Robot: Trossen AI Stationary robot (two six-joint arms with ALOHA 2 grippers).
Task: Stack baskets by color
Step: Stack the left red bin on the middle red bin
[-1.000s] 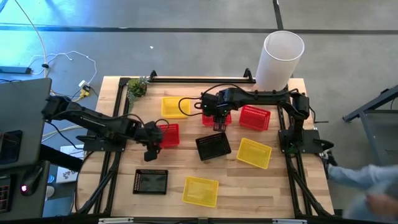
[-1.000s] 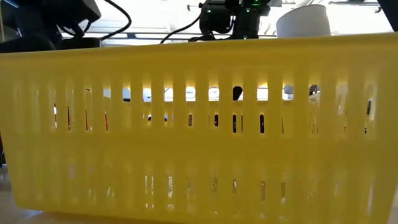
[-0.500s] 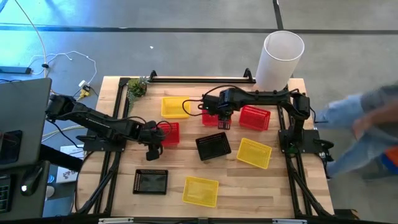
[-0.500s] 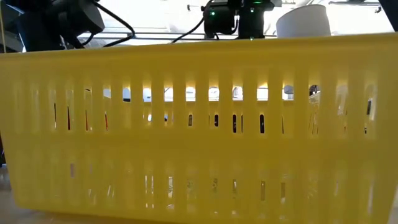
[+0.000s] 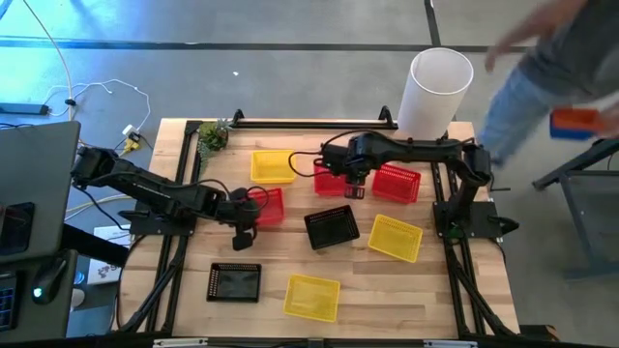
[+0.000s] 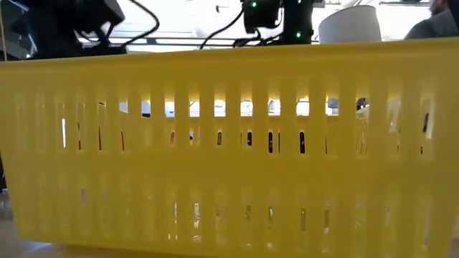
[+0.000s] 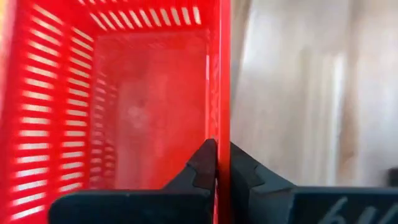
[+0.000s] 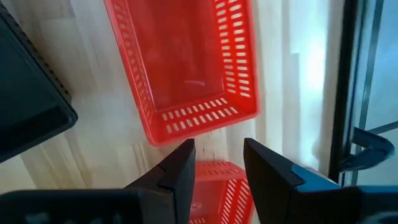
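Observation:
My left gripper (image 5: pixel 246 228) (image 7: pixel 222 155) is shut on a red basket (image 5: pixel 265 205) at the table's left middle. My right gripper (image 5: pixel 352 188) (image 8: pixel 219 155) hangs open above the table, over the right end of a second red basket (image 5: pixel 329 179) (image 8: pixel 186 68), touching nothing. A third red basket (image 5: pixel 397 184) stands just right of it. Yellow baskets sit at the far middle (image 5: pixel 273 166), right (image 5: pixel 395 238) and near edge (image 5: pixel 312 297). Two black baskets (image 5: pixel 332 228) (image 5: pixel 234 281) rest on the wood. My left gripper pinches the red basket's near wall (image 7: pixel 222 118) by its top edge, close to the left corner. One finger (image 7: pixel 202 168) is inside the basket and one (image 7: pixel 245 171) outside. The fingers slant down from the table's left. The basket stands upright on the table.
A tall white cylinder (image 5: pixel 435 92) stands at the far right corner and a small plant (image 5: pixel 213 135) at the far left. A person (image 5: pixel 542 68) moves beyond the table's right side. The nearest yellow basket (image 6: pixel 229 143) blocks almost the whole low view.
My left gripper has shut on the red basket's wall. My right gripper has risen and gone toward the table's right edge, staying open. A person has walked along the table's right side toward the far end.

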